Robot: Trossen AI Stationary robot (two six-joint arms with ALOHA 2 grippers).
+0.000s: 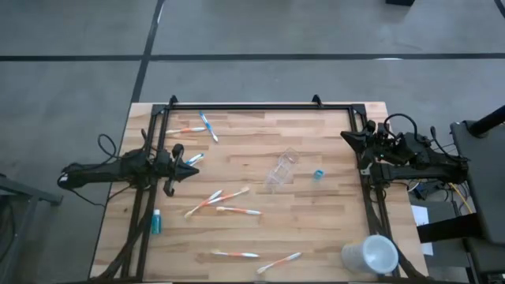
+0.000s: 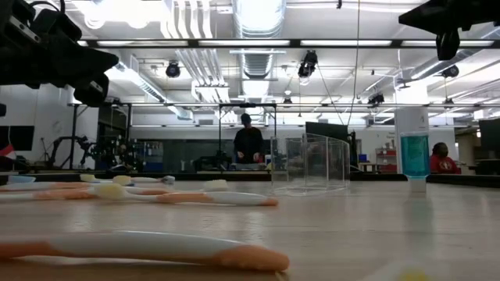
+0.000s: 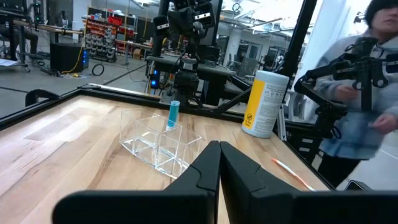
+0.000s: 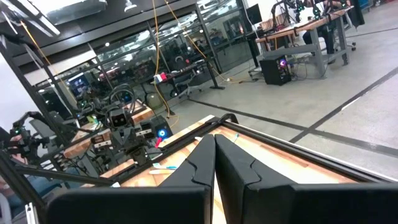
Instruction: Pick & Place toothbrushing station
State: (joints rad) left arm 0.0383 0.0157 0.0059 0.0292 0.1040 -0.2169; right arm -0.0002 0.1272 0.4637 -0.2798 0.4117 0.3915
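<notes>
Your left gripper (image 3: 219,163) sits over the left side of the table (image 1: 260,237), fingers pressed together with nothing between them. Your right gripper (image 4: 214,163) is parked over the right edge, also shut tight and empty. In the low view both arms show only as dark shapes cut off at the upper corners.

Just beside the left gripper, a blue-and-white toothbrush (image 1: 194,159) lies partly under the fingers, so you cannot see its full length. Farther back on the left, an orange-handled toothbrush (image 1: 186,130) and a blue toothbrush (image 1: 208,126) lie close together near the far rail. Nearer you, a crossed pair of orange-and-white toothbrushes (image 1: 217,199) lies just beside another white one (image 1: 238,211). Two more toothbrushes (image 1: 235,254) (image 1: 278,263) lie close to the near edge.

The clear plastic box with compartments (image 1: 282,170) sits mid-table. From above it is only a faint outline, and you cannot tell whether it stands or lies on its side; the left wrist view shows its clear walls (image 3: 160,142) more plainly. A small blue tube (image 1: 319,174) stands just right of it, upright in the low view (image 2: 414,156). Another small blue item (image 1: 155,222) lies by the left frame, too small to name.

The large white canister stands upright at the near right corner. A blurred person (image 3: 367,93), cut off by the frame, stands beyond the table in the left wrist view.
</notes>
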